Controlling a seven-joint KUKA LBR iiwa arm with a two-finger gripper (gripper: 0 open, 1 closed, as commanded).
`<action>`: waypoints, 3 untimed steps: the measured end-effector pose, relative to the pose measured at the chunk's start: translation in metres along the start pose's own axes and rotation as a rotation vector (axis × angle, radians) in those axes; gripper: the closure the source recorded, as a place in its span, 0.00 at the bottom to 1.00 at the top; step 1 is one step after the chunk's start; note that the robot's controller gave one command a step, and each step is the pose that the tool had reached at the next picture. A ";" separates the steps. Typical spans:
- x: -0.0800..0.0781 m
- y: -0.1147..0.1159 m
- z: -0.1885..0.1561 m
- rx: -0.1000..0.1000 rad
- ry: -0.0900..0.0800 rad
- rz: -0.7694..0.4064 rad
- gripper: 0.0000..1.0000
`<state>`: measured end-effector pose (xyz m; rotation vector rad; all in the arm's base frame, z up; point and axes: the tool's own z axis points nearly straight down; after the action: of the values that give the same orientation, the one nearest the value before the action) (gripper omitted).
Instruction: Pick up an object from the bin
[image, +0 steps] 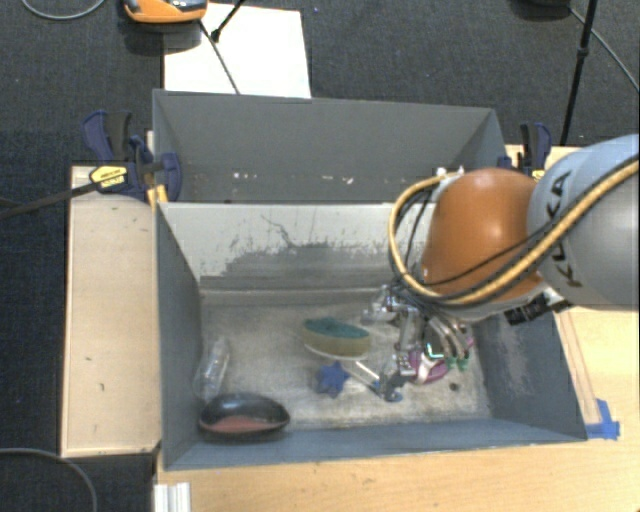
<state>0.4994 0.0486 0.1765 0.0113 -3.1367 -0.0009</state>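
Observation:
My gripper (394, 384) is low in the bin, right of centre, under the orange cover of the wrist. Its tip is down near the floor, between a small blue piece (331, 378) on its left and a purple and green thing (443, 362) on its right, which the wrist partly hides. Just up and left of it lies a flat round sponge-like pad (336, 337), teal on top and beige below. I see nothing held.
A black oval thing with a reddish underside (243, 414) lies at the front left corner. A clear plastic piece (214, 366) leans by the left wall. The arm comes in over the right rim.

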 end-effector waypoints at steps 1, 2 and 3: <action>-0.079 0.036 0.105 -0.003 -0.011 -0.091 0.00; -0.085 0.005 0.074 0.000 -0.012 0.075 0.00; -0.093 0.003 0.075 0.000 -0.013 -0.007 0.00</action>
<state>0.5923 0.0522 0.1007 0.0223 -3.1501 -0.0013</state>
